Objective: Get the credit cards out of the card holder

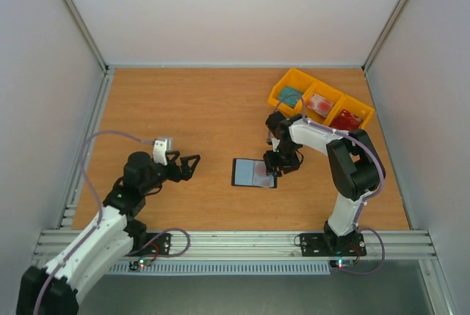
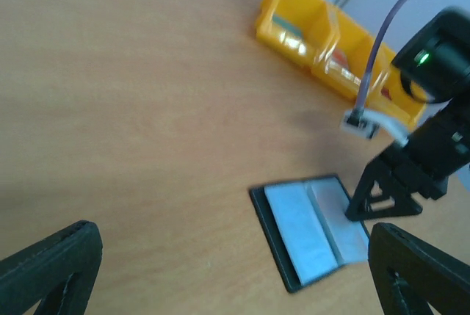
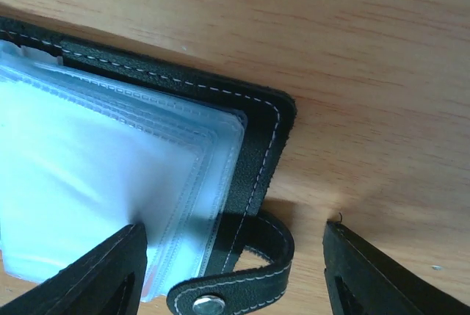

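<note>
- The card holder (image 1: pixel 253 172) lies open and flat on the table (image 1: pixel 183 102), clear sleeves (image 3: pixel 95 161) facing up; its snap tab (image 3: pixel 242 285) sticks out from one edge.
- The right gripper (image 1: pixel 281 162) hangs over that tabbed edge, jaws apart and empty; one finger (image 3: pixel 95 274) is over the sleeves, the other over bare wood.
- The left gripper (image 1: pixel 187 167) sits well apart on the holder's opposite side; jaws wide, empty.
- A yellow tray (image 1: pixel 281 86) stands beyond the tabbed side; a red card (image 1: pixel 321 103) lies in its middle compartment.
</note>
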Robot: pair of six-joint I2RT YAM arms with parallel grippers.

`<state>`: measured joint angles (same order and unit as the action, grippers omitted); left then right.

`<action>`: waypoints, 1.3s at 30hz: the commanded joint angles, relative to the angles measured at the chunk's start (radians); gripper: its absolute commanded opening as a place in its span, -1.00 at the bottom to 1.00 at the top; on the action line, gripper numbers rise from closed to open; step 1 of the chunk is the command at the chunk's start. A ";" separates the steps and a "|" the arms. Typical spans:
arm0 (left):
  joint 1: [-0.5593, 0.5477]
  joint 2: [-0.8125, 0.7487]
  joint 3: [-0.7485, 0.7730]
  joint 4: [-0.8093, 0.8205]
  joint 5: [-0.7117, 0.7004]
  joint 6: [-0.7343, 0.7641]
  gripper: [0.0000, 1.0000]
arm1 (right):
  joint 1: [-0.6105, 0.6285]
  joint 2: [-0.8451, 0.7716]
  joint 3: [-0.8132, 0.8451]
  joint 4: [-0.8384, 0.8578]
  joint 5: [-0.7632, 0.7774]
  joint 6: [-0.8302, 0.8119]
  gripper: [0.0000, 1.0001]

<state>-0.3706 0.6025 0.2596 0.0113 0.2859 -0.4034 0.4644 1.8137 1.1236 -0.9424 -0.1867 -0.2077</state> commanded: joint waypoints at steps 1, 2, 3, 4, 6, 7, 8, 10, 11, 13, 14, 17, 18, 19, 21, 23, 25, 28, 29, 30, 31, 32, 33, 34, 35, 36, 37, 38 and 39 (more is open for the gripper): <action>0.004 0.218 0.050 0.083 0.143 -0.164 0.98 | 0.008 -0.010 -0.029 0.051 -0.065 0.007 0.32; 0.003 0.281 0.069 0.077 0.169 -0.212 0.98 | 0.008 -0.011 -0.034 0.060 -0.077 0.001 0.31; 0.000 0.334 0.083 0.076 0.200 -0.263 0.97 | 0.008 -0.012 -0.041 0.072 -0.090 -0.005 0.31; -0.005 0.379 0.094 0.070 0.206 -0.290 0.97 | 0.007 -0.009 -0.048 0.080 -0.094 -0.009 0.30; -0.026 0.456 0.117 0.059 0.209 -0.325 0.97 | 0.008 -0.002 -0.059 0.095 -0.103 -0.016 0.29; -0.043 0.493 0.126 0.060 0.203 -0.325 0.97 | 0.008 -0.001 -0.067 0.104 -0.103 -0.020 0.29; -0.063 0.526 0.136 0.065 0.194 -0.323 0.98 | 0.008 0.000 -0.074 0.115 -0.103 -0.023 0.28; -0.115 0.595 0.155 0.088 0.184 -0.338 0.99 | 0.008 -0.001 -0.086 0.137 -0.119 -0.025 0.28; -0.141 0.630 0.163 0.103 0.181 -0.352 0.99 | 0.008 -0.001 -0.090 0.148 -0.134 -0.027 0.28; -0.184 0.705 0.187 0.113 0.165 -0.376 0.99 | 0.008 -0.002 -0.093 0.163 -0.143 -0.025 0.27; -0.194 0.742 0.208 0.116 0.167 -0.380 0.99 | 0.008 -0.004 -0.092 0.168 -0.137 -0.025 0.27; -0.209 0.848 0.254 0.119 0.191 -0.385 0.99 | 0.008 -0.006 -0.099 0.180 -0.132 -0.035 0.28; -0.214 0.881 0.272 0.119 0.199 -0.385 0.99 | 0.008 -0.012 -0.107 0.185 -0.136 -0.040 0.28; -0.220 0.913 0.289 0.118 0.205 -0.384 0.99 | 0.008 -0.021 -0.114 0.195 -0.144 -0.046 0.28; -0.230 0.969 0.321 0.126 0.222 -0.379 0.99 | 0.008 -0.036 -0.130 0.208 -0.167 -0.057 0.28; -0.244 1.012 0.347 0.142 0.230 -0.372 0.96 | 0.008 -0.044 -0.143 0.223 -0.199 -0.072 0.28; -0.261 1.040 0.363 0.164 0.242 -0.370 0.92 | 0.006 -0.046 -0.146 0.229 -0.209 -0.081 0.28; -0.285 1.066 0.379 0.204 0.274 -0.367 0.90 | 0.000 -0.046 -0.143 0.237 -0.235 -0.089 0.28; -0.291 1.073 0.384 0.224 0.287 -0.366 0.89 | -0.002 -0.048 -0.145 0.245 -0.251 -0.091 0.28; -0.298 1.082 0.390 0.236 0.301 -0.364 0.86 | -0.003 -0.050 -0.146 0.256 -0.269 -0.090 0.27; -0.305 1.088 0.398 0.244 0.310 -0.358 0.82 | -0.005 -0.051 -0.146 0.265 -0.283 -0.086 0.27; -0.312 1.092 0.404 0.256 0.322 -0.354 0.79 | -0.004 -0.052 -0.146 0.273 -0.287 -0.081 0.27; -0.317 1.095 0.409 0.271 0.333 -0.348 0.78 | -0.004 -0.053 -0.148 0.277 -0.290 -0.079 0.27; -0.321 1.098 0.412 0.281 0.337 -0.345 0.76 | -0.003 -0.054 -0.149 0.280 -0.296 -0.079 0.26; -0.325 1.101 0.417 0.288 0.334 -0.340 0.73 | -0.004 -0.056 -0.151 0.283 -0.300 -0.079 0.26; -0.328 1.102 0.419 0.291 0.325 -0.337 0.70 | -0.004 -0.062 -0.157 0.292 -0.310 -0.078 0.25; -0.330 1.104 0.420 0.299 0.316 -0.336 0.68 | -0.004 -0.069 -0.162 0.298 -0.320 -0.074 0.24; -0.330 1.107 0.421 0.308 0.307 -0.337 0.68 | -0.006 -0.075 -0.166 0.304 -0.325 -0.067 0.23; -0.333 1.110 0.425 0.313 0.303 -0.338 0.65 | -0.007 -0.079 -0.169 0.307 -0.326 -0.062 0.22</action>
<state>-0.6872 1.6859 0.6605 0.2577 0.5819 -0.7528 0.4534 1.7351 0.9913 -0.6933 -0.4667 -0.2710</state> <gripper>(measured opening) 0.843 0.619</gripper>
